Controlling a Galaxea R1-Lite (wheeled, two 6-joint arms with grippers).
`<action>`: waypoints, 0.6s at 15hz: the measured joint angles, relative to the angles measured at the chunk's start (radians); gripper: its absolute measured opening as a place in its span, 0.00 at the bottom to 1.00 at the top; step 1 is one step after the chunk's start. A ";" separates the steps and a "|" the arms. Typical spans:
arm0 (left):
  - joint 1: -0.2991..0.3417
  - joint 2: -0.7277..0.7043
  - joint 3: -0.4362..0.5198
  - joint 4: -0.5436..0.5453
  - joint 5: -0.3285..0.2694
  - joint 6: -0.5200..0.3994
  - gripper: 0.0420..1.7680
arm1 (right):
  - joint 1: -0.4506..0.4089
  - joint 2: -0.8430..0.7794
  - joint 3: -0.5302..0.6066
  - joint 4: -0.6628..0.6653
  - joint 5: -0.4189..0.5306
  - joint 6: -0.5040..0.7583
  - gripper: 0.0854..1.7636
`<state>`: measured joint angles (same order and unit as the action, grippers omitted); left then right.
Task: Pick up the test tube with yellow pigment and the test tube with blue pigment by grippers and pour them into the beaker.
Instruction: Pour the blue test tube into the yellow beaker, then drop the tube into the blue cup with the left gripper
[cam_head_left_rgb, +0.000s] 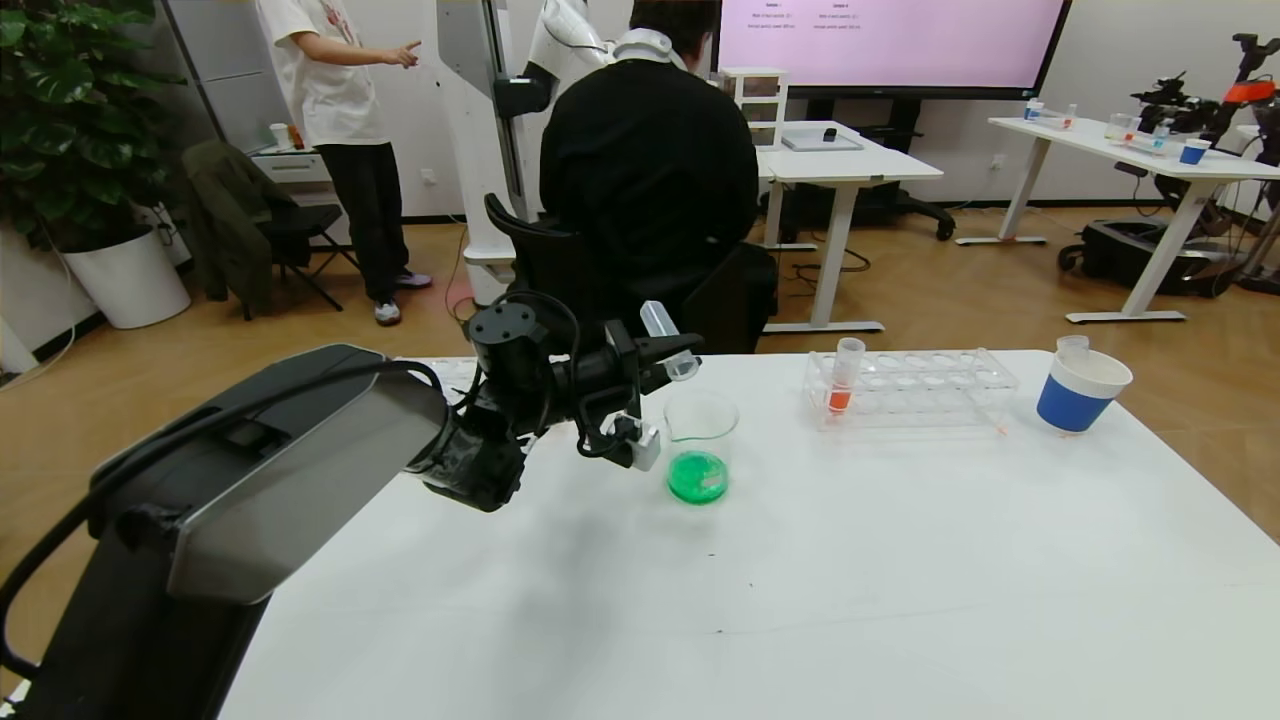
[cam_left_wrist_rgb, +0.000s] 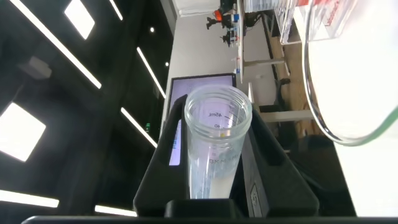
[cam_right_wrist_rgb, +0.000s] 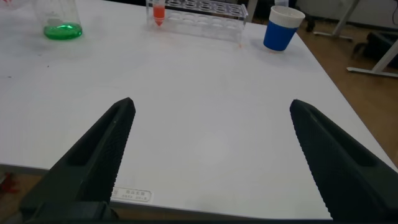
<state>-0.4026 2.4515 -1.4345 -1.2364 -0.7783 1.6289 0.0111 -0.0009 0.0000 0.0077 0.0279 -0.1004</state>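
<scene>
My left gripper (cam_head_left_rgb: 672, 356) is shut on a clear test tube (cam_head_left_rgb: 668, 338) and holds it tilted, mouth down, just above the rim of the beaker (cam_head_left_rgb: 700, 440). The tube looks empty, and no yellow or blue shows in it. The beaker holds green liquid at its bottom. In the left wrist view the tube (cam_left_wrist_rgb: 214, 149) sits between the black fingers (cam_left_wrist_rgb: 273, 162), with the beaker rim (cam_left_wrist_rgb: 306, 68) close by. My right gripper (cam_right_wrist_rgb: 211, 106) is open and empty over the table's near edge, out of the head view. The beaker (cam_right_wrist_rgb: 61, 22) shows far off in its view.
A clear tube rack (cam_head_left_rgb: 910, 390) stands right of the beaker with one orange-red tube (cam_head_left_rgb: 843, 385) in it. A blue-and-white paper cup (cam_head_left_rgb: 1080, 390) at the far right holds a clear tube (cam_head_left_rgb: 1072, 345). A seated person is beyond the table's far edge.
</scene>
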 joint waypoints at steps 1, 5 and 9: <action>-0.001 -0.001 -0.017 -0.003 0.000 -0.061 0.26 | 0.000 0.000 0.000 0.000 0.000 0.000 0.98; -0.013 -0.026 -0.101 -0.039 0.101 -0.424 0.26 | 0.000 0.000 0.000 0.000 0.000 0.000 0.98; -0.080 -0.070 -0.107 -0.160 0.666 -0.853 0.26 | 0.000 0.000 0.000 0.000 0.000 0.000 0.98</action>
<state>-0.4826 2.3817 -1.5419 -1.3966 -0.1126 0.7755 0.0111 -0.0009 0.0000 0.0072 0.0279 -0.1004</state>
